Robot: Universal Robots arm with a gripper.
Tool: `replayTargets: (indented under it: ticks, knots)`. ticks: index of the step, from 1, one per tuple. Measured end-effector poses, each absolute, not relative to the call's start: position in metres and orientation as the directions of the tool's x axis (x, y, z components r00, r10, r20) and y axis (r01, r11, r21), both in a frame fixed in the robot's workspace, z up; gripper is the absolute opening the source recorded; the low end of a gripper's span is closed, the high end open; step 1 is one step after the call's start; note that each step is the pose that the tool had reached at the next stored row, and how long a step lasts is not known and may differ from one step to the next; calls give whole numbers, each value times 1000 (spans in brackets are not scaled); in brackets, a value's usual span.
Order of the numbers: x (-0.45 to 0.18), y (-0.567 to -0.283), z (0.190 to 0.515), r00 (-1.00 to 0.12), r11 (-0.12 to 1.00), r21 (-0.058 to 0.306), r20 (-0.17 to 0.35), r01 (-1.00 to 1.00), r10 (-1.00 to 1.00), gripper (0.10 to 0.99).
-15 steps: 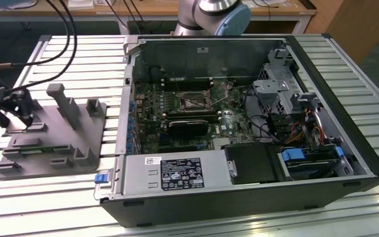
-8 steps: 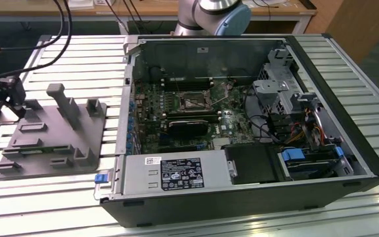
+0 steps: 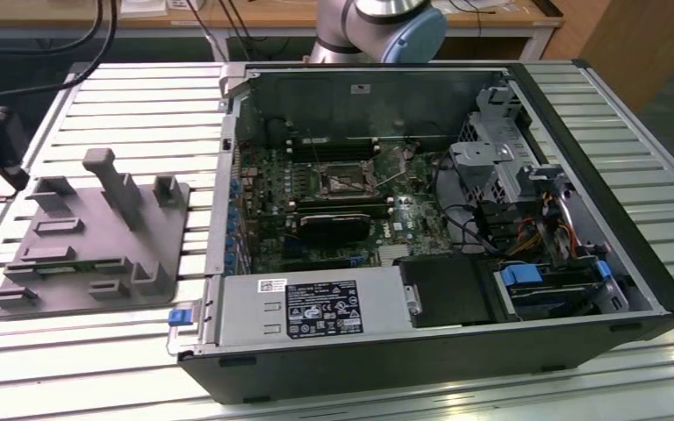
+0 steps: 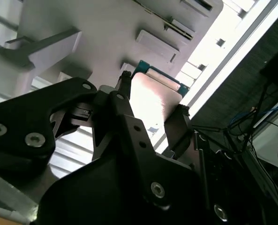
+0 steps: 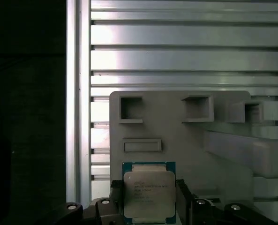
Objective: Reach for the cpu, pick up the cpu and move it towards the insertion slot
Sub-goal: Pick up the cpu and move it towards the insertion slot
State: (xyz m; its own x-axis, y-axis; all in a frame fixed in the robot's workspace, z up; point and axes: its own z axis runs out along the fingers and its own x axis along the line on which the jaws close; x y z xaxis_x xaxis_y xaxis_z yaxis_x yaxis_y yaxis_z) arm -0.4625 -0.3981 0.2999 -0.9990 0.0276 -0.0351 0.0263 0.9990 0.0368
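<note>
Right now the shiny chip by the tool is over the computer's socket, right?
No. The cpu by the tool is over the grey fixture block, not the insertion slot; the first wrist view shows it.

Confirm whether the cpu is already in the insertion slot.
No, the first wrist view shows the cpu held in the pincer, over the grey fixture.

Glare on the slatted table [image 5: 176, 35] — dark, shadowed wrist-view edges.
</note>
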Motion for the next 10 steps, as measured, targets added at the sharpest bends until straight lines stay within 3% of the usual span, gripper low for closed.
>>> replayTargets:
  ticks: [10]
  knots:
    - [-462,-398,345,-999,999,37,-35,26,28,533]
